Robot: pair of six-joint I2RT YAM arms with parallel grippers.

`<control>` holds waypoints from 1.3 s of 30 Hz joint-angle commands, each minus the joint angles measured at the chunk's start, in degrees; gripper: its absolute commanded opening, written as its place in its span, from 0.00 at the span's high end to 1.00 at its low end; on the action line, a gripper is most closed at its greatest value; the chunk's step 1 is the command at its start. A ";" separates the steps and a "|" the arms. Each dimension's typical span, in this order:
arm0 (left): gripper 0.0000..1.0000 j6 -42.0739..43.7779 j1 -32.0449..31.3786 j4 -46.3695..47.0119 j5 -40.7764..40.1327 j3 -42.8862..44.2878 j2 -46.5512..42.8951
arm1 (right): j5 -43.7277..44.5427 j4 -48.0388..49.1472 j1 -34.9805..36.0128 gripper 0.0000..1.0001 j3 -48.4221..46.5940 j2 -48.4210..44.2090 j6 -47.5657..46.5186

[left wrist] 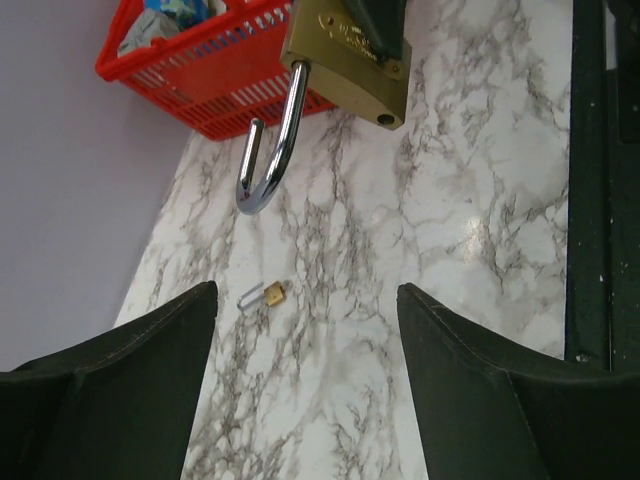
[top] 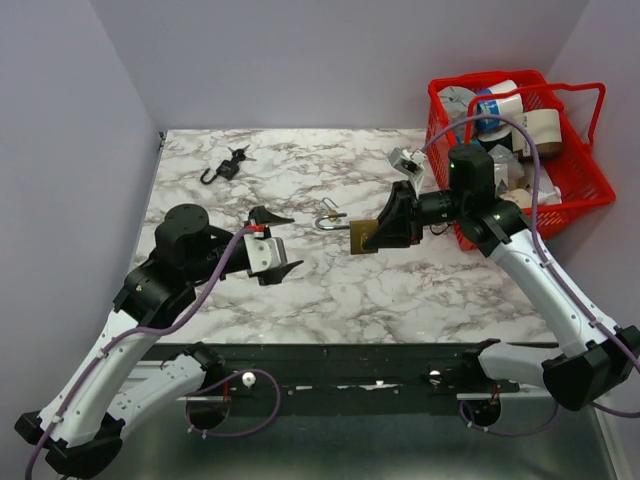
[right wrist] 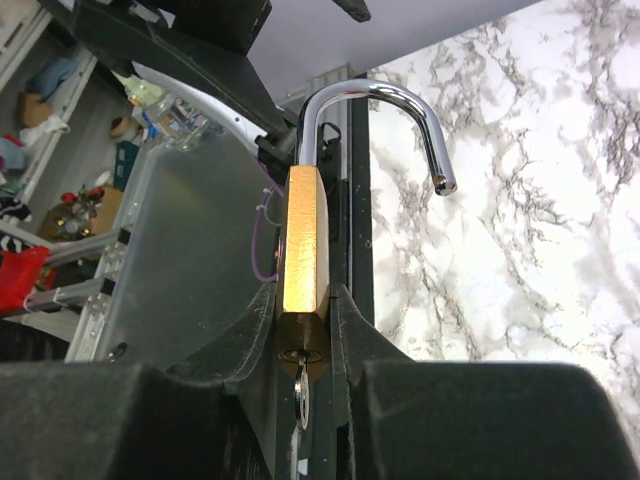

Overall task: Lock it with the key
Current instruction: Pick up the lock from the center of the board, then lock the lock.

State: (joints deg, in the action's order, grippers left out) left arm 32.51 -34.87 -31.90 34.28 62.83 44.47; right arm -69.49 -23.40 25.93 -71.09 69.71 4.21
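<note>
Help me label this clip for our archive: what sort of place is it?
Probably a robot lab's test cell: a marble-patterned table boxed in by plain lilac walls, a red basket of tape rolls at its far corner, and cluttered shelving beyond in the right wrist view.

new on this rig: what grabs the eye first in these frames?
The brass padlock, its shackle swung open, is held in the right gripper above the middle of the marble table, facing the open left gripper. Next comes the red basket of tape rolls at the far right. A black padlock lies at the far left with the key bunch beside it.
</note>
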 commanded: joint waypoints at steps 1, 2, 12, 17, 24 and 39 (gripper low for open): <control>0.25 -3.24 -0.37 6.58 6.41 2.99 2.19 | -3.98 4.68 1.14 0.99 -1.25 -3.00 -4.46; 0.26 -4.90 -0.55 8.07 6.58 3.44 3.33 | -3.90 4.76 1.22 0.99 -1.16 -3.18 -6.47; 0.30 1.40 -8.98 11.33 -3.68 2.48 5.19 | -5.21 4.77 2.89 0.99 -1.33 -4.32 -8.25; 0.47 1.94 -12.67 10.55 -6.42 3.26 6.77 | -5.56 4.85 3.77 0.99 -1.24 -5.02 -8.16; 0.45 1.68 -12.76 8.43 -8.26 2.56 6.42 | -5.04 4.94 4.65 0.99 -1.07 -6.87 -8.78; 0.88 -5.26 -12.76 3.78 3.59 6.78 6.51 | -0.56 7.22 5.00 0.99 0.25 -7.92 -10.09</control>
State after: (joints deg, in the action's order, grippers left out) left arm 30.92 -47.35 -27.81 30.59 66.35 50.96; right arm -71.18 -21.87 30.44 -71.09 63.83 -3.42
